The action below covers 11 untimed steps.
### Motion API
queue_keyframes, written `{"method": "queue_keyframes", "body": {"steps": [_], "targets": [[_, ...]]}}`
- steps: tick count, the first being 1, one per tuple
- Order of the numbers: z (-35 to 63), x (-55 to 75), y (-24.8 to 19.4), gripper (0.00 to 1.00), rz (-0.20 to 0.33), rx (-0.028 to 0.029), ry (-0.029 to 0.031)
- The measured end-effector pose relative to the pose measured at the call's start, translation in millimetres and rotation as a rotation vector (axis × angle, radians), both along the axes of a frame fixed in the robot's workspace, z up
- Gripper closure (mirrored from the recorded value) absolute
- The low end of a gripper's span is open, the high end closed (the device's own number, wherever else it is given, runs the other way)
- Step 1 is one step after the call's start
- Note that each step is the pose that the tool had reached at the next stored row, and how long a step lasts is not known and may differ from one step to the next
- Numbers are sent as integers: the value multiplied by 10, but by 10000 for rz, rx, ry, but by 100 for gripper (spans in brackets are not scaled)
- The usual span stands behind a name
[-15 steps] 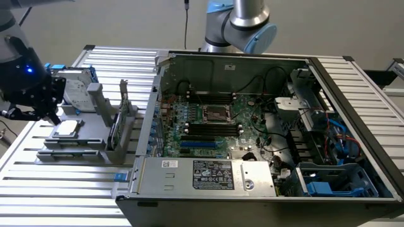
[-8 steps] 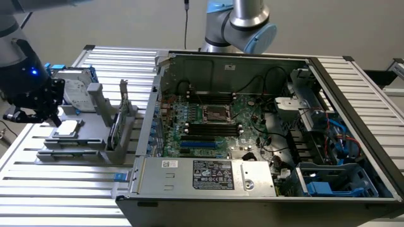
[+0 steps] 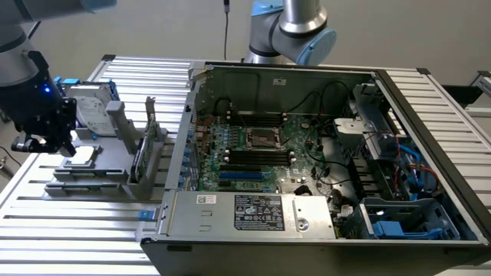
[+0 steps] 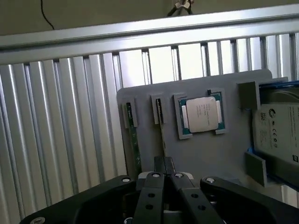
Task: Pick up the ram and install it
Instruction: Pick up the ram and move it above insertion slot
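Two ram sticks stand on edge in slots of a grey holder plate point(image 4: 224, 149). In the wrist view they show as a green-edged ram stick point(image 4: 133, 140) and a thinner one point(image 4: 161, 128) beside it. In the exterior view an expansion card stands between grey uprights at that view's left. My gripper point(image 4: 164, 164) is shut with nothing visible between its fingers, and its tips line up with the thinner stick's near end. In the exterior view the gripper point(image 3: 48, 146) hangs over the holder's left end, apart from the open computer case point(image 3: 192, 103).
A CPU chip point(image 4: 202, 114) lies in a square recess of the holder, with a silver hard drive point(image 4: 280, 135) on blue rails beside it. Inside the case, the motherboard point(image 3: 261, 149) shows black memory slots point(image 3: 259, 156). A second arm's base point(image 3: 295, 29) stands behind the case.
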State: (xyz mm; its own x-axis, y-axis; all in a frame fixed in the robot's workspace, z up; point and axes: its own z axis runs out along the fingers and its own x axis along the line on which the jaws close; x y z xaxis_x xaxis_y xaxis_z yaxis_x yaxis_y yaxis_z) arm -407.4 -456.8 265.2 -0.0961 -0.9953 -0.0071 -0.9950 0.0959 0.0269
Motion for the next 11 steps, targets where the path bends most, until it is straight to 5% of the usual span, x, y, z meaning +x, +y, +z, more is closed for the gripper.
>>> {"method": "queue_keyframes", "body": {"steps": [7, 11], "targets": [[-29, -1, -2, 89, 1205, -6, -10], [-32, 0, -68, 89, 1307, -20, -47]]}}
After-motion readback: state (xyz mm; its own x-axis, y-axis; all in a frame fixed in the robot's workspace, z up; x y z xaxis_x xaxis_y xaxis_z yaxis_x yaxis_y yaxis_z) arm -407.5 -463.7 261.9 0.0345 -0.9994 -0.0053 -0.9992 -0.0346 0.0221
